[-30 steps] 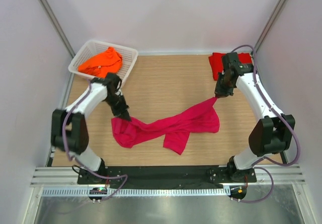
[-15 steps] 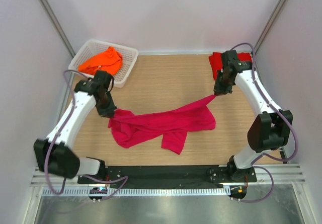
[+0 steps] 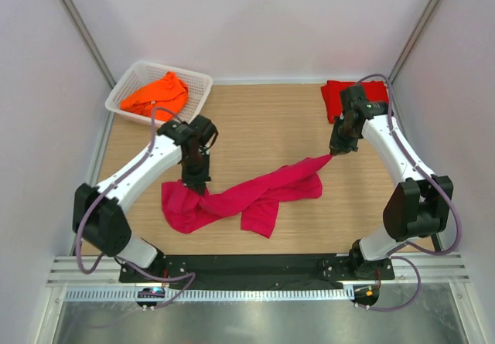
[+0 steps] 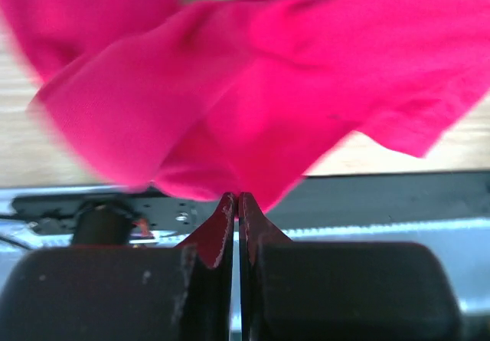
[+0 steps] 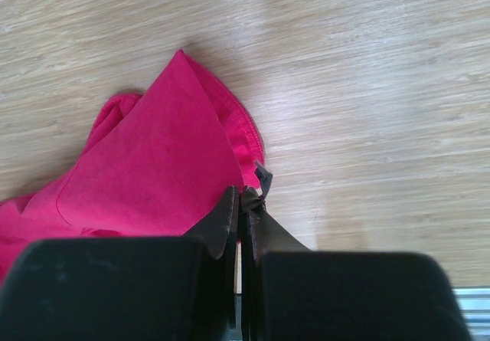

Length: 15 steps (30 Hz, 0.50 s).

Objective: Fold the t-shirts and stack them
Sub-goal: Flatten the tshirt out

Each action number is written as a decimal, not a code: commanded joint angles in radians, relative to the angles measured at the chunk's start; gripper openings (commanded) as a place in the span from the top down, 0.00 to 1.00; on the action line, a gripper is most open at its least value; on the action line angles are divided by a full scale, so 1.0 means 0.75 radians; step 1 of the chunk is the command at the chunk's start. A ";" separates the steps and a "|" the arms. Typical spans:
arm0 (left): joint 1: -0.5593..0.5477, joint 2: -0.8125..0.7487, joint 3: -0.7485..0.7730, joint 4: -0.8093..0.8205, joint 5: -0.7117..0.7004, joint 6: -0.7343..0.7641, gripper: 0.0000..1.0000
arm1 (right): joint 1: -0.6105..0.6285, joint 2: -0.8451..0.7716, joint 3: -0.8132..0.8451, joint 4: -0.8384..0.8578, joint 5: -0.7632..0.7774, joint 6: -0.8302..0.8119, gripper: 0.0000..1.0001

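Note:
The magenta-pink t-shirt hangs crumpled between both arms above the wooden table. My left gripper is shut on its left part, and the cloth fills the left wrist view above the closed tips. My right gripper is shut on its right corner, where the hem and a small dark tag show in the right wrist view. The red t-shirt lies folded at the back right. The orange t-shirt lies bunched in the basket.
The white lattice basket stands at the back left corner. Bare wooden table lies behind the held shirt. A black strip and metal rail run along the near edge. White walls enclose the table.
My left gripper has risen a little and moved slightly toward the near edge with the shirt, bunching its left part. My right gripper has shifted slightly nearer, still holding the corner.

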 commanded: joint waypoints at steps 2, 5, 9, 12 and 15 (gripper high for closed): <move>-0.062 0.247 0.177 0.105 0.155 0.102 1.00 | -0.002 -0.077 -0.006 0.013 0.036 -0.014 0.99; -0.062 0.433 0.388 0.069 0.098 0.184 1.00 | -0.002 -0.081 -0.010 0.009 0.061 -0.016 0.99; -0.058 0.686 0.654 -0.017 -0.005 0.302 1.00 | -0.002 -0.056 0.000 0.005 0.071 -0.014 0.99; -0.035 0.842 0.834 -0.070 -0.111 0.368 1.00 | -0.004 -0.036 0.016 0.001 0.073 -0.014 0.99; -0.007 0.906 0.914 -0.081 -0.109 0.397 1.00 | -0.002 -0.021 0.039 -0.011 0.073 -0.016 0.99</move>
